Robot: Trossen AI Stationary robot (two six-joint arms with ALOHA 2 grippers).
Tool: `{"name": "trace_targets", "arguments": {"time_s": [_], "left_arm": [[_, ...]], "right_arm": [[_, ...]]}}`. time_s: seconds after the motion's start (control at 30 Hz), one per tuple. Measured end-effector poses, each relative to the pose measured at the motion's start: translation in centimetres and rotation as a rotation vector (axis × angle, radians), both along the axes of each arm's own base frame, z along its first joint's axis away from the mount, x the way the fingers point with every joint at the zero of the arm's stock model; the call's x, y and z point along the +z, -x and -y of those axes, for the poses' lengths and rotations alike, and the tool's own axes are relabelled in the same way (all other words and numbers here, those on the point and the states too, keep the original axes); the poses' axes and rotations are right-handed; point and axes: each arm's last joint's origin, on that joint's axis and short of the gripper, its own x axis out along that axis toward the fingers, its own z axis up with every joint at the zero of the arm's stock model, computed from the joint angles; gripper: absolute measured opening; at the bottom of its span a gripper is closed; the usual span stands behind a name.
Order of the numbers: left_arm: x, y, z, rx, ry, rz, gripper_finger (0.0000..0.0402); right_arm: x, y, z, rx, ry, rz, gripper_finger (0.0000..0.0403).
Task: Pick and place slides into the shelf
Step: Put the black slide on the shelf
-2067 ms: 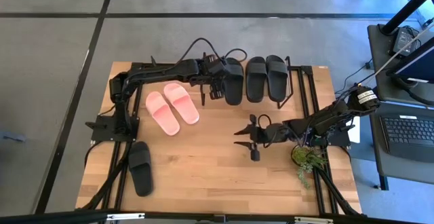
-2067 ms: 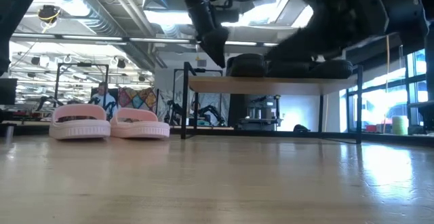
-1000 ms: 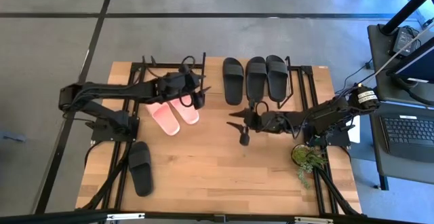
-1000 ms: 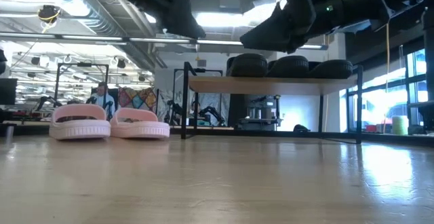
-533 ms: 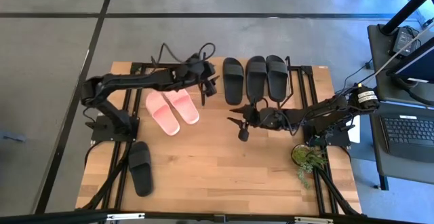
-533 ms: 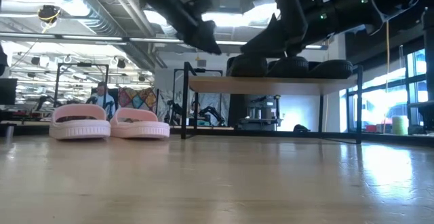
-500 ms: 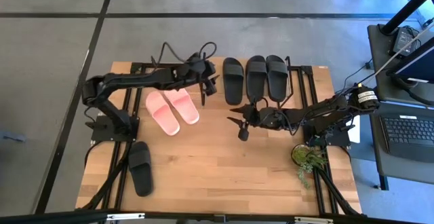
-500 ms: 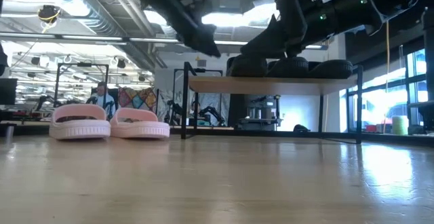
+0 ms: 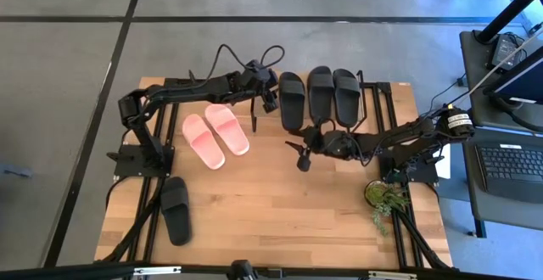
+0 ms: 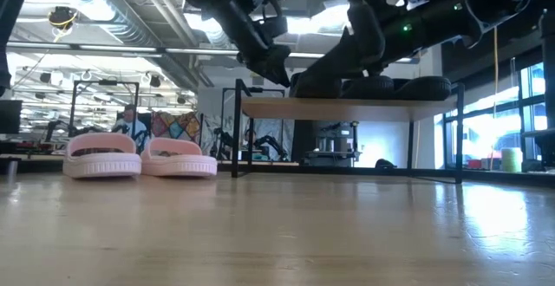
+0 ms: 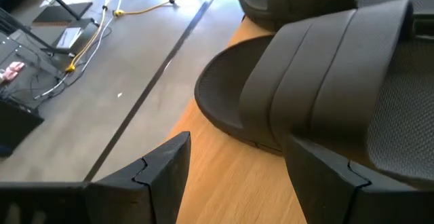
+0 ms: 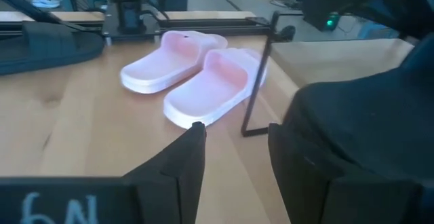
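Three black slides lie side by side with their soles on the shelf at the table's far edge. The pink pair rests on the table left of the shelf. One more black slide lies near the table's near-left corner. My left gripper hovers open at the shelf's left end, and the leftmost black slide lies just ahead of its fingers. My right gripper is open above the table's middle, near the shelf's near side, and faces the pink pair.
A small potted plant stands near the table's right edge, beside the right arm's base. The shelf's thin black leg stands between my right gripper and the pink pair. Bare wood lies across the near half of the table.
My left gripper has swung from above the pink pair toward the table's far edge and to the right, ending at the shelf's left end beside the leftmost black slide. My right gripper has crept a little toward the far edge. The middle black slide has moved slightly toward the far edge.
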Motion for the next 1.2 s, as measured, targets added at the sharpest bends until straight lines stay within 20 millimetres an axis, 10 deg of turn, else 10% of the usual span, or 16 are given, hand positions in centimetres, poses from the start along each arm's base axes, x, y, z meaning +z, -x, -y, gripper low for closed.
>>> {"name": "trace_targets", "arguments": {"time_s": [1.2], "left_arm": [[-1.7, -1.0, -1.4, -0.003, 0.013, 0.018, 0.0228]], "right_arm": [[0.0, 0.1, -0.9, -0.025, 0.026, 0.004, 0.0161]]}}
